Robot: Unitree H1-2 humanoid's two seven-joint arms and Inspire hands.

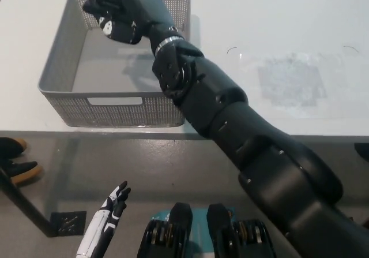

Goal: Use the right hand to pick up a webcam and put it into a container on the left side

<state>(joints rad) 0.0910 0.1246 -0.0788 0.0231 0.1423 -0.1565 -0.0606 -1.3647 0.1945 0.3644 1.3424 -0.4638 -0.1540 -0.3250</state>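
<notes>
Right hand point(115, 15) curled over basket point(57, 85), apparently clutching webcam point(107, 22), judged light, rigid, best held round its body; left hand point(112, 209) idle, fingers spread.

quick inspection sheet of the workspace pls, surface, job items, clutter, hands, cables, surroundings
surface: white table, smudged patch on its right part
job's things: grey perforated basket on the table's left; a dark object, likely the webcam, in the right hand
clutter: nothing seen
hands: right hand over the basket, fingers closed on the object; left hand low beside the table, fingers apart
cables: a black cord, likely the webcam's, bundled at the right hand
surroundings: grey floor; shoes at the left edge
</notes>
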